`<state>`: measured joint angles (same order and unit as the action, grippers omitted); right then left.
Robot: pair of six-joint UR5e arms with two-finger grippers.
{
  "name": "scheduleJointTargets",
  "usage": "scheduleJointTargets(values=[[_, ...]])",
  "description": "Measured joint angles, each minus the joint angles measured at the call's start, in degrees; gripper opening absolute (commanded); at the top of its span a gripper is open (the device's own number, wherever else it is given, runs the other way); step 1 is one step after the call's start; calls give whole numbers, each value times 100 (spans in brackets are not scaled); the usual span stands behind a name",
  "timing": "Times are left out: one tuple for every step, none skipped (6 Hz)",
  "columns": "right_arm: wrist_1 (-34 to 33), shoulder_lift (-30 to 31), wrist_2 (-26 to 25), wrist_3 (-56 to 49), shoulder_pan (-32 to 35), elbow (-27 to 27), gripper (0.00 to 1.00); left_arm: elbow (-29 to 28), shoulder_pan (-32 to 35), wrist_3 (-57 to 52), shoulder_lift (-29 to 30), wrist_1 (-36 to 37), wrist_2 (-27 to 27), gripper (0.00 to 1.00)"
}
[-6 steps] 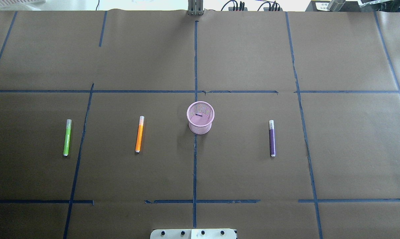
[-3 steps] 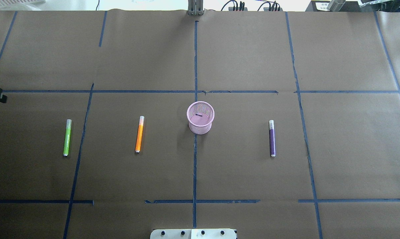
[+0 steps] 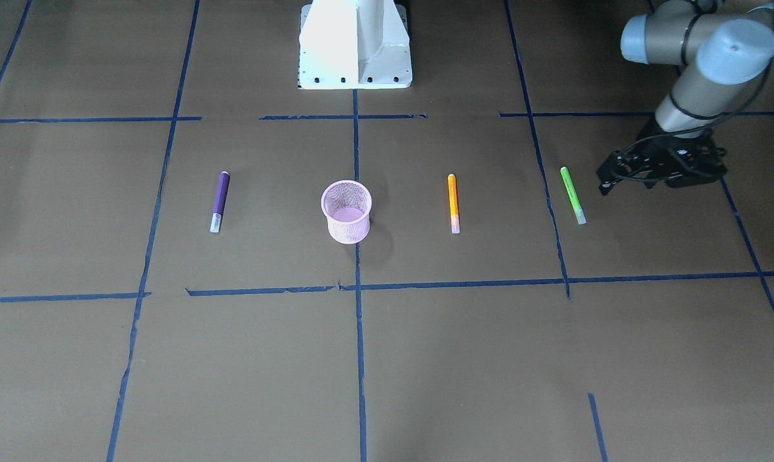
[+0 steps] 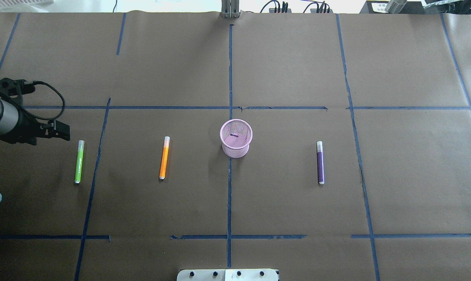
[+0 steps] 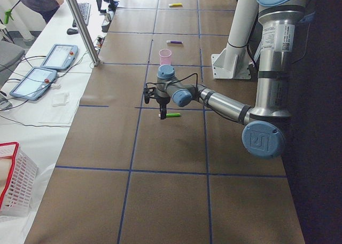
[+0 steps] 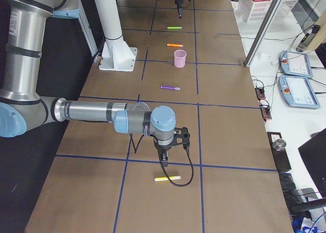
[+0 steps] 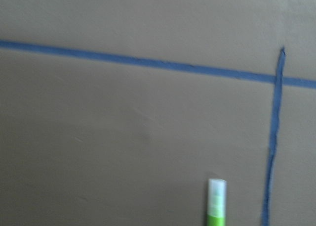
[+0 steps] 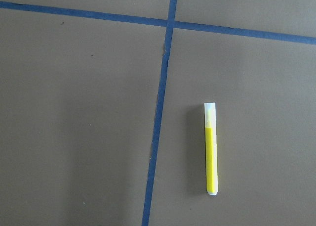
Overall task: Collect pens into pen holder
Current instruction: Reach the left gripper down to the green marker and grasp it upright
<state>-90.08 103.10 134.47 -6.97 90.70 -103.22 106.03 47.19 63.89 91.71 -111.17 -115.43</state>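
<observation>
The pink mesh pen holder (image 4: 236,138) stands upright at the table's middle. The orange pen (image 4: 164,157) and the green pen (image 4: 78,162) lie to its left, and the purple pen (image 4: 320,162) lies to its right. The yellow pen (image 8: 211,149) lies far out on the right end of the table (image 6: 167,179). My left gripper (image 4: 65,132) hovers just left of the green pen's cap end and looks open and empty. The green pen's cap shows in the left wrist view (image 7: 216,203). My right gripper (image 6: 164,156) hangs above the yellow pen; it is open.
The white robot base (image 3: 355,45) stands at the near table edge. A metal post (image 4: 230,9) stands at the far edge. Blue tape lines cross the brown paper. Tablets (image 5: 45,68) and a white basket (image 5: 13,185) lie beyond the far side.
My left arm has come into the overhead view from the left edge and moved right, close to the green pen. The pens and the holder have not moved.
</observation>
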Motion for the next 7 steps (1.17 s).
scheduleJointTargets(values=[[-1,0,-2,-4,0,6,100,-170,-270,185,173,-14,120,91],[-1,0,-6,-5,0,9,100,-400,-413,235,319,-44,155,84],[-1,0,-8,-6,0,12,100,-641,-462,244,394,-180,160,71],[-1,0,-9,-6,0,13,100,-839,-477,254,424,-415,151,51],[2,0,-9,-6,0,12,100,-923,-480,267,434,-587,126,36],[6,0,-9,-6,0,13,100,-924,-480,271,431,-645,108,36],[7,0,-9,-6,0,13,100,-915,-473,270,409,-657,105,36]])
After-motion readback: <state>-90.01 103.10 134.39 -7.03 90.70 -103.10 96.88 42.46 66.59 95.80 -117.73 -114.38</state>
